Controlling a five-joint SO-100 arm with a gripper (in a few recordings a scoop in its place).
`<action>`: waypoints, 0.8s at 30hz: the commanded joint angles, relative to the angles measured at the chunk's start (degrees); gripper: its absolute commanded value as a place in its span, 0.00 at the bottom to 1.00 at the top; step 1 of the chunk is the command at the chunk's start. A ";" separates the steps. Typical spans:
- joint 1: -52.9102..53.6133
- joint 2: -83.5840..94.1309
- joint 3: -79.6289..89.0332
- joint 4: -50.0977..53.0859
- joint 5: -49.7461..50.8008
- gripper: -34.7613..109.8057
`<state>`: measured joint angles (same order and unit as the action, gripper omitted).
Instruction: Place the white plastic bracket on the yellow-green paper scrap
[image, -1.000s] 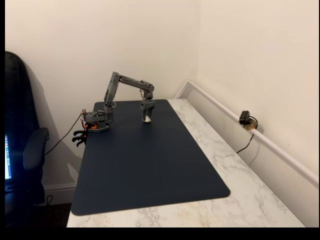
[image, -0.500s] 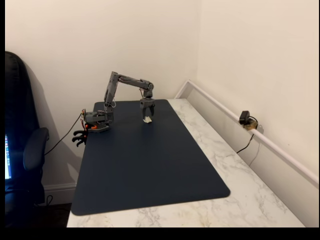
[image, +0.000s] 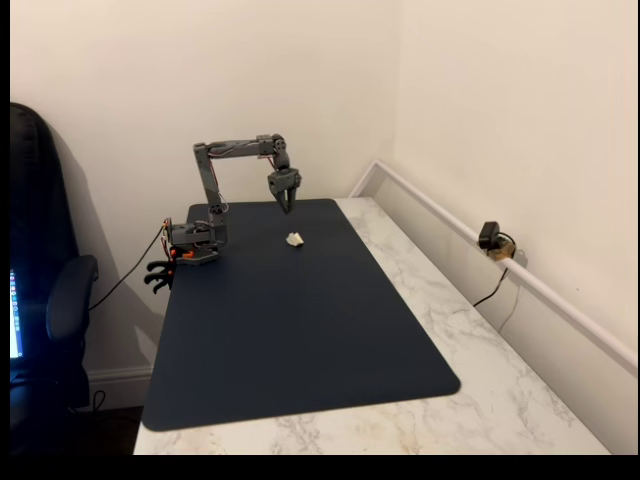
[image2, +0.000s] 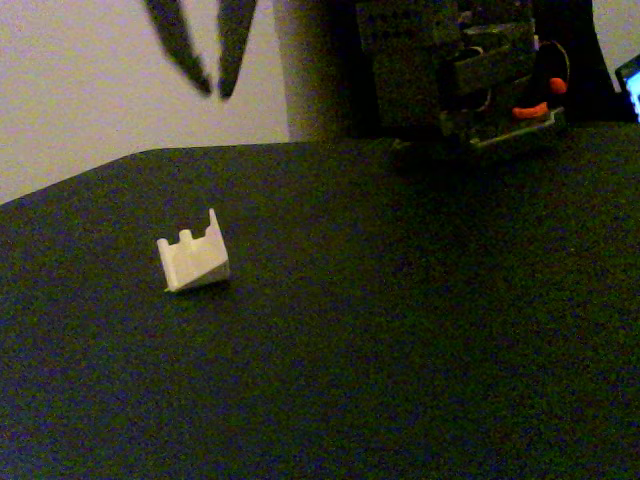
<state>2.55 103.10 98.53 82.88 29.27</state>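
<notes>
White plastic bracket (image2: 193, 259) on dark mat (image: 300, 330); tool (image2: 215, 88) above, apart.

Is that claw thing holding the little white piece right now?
No, the gripper hangs empty in the air while the white plastic bracket sits below it on the dark mat.

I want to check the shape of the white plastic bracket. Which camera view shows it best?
The low, close fixed view shows the white plastic bracket best: it is large there, with its notched top edge and slanted face clear, resting on the dark mat. In the high fixed view the bracket is a tiny white speck, with no shape readable.
</notes>
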 joint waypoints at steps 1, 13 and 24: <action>-0.44 11.95 5.10 0.88 -1.49 0.24; -6.24 46.67 35.77 -20.21 -20.48 0.24; -7.65 54.93 52.12 -29.36 -34.80 0.24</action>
<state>-4.04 155.48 147.66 56.78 -1.41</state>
